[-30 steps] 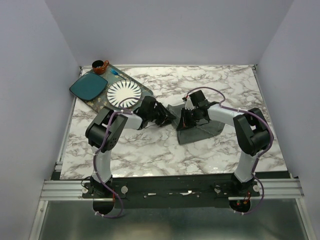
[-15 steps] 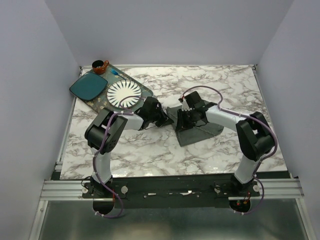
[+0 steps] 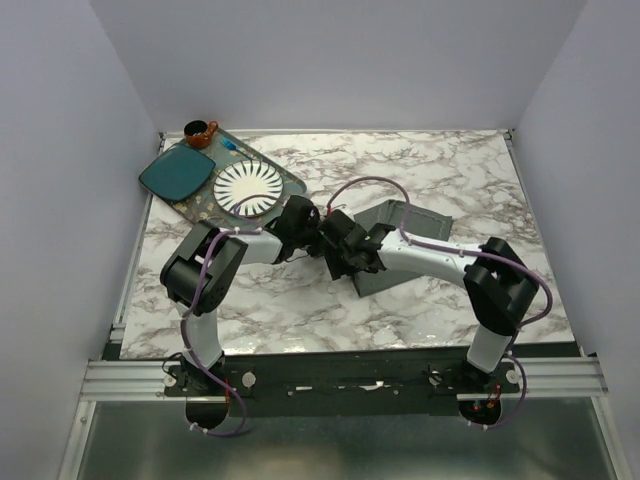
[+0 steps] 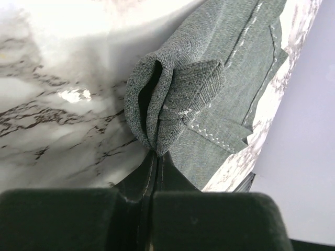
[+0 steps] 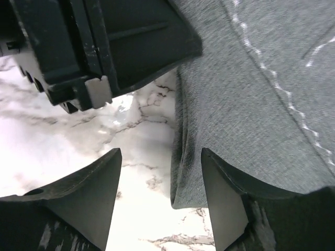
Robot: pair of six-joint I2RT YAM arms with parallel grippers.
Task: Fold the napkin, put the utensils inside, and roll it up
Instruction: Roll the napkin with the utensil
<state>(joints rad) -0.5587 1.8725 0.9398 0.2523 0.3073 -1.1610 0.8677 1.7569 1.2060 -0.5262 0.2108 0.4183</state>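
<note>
- Right, my left tool is clamped shut on a bunched fold of the napkin. In the left wrist view the pinch sits low in the middle of the frame, and the fingers meet with no gap.
- Above that pinch the grey cloth puffs into a rounded loop, open on its left side. Flat layers with pale stitching fan away to the upper right.
- Over to my right tool: the jaws stand wide apart and grip nothing. In the right wrist view the napkin's folded edge runs down between the two fingers, closer to the right-hand one.
- White marble tabletop shows under the left-hand finger there.
- My left tool's black body fills the upper left of that same view, just beside the cloth's edge.
- From the top camera both tools meet near the middle of the frame, close together at the napkin's left end.
- The napkin spreads right of centre on the tabletop. One part lies flat toward the back, and another part lies under my right arm.
- Up in the upper left, well apart from all this, a tray carries a white plate, a teal plate and a brown cup.
</note>
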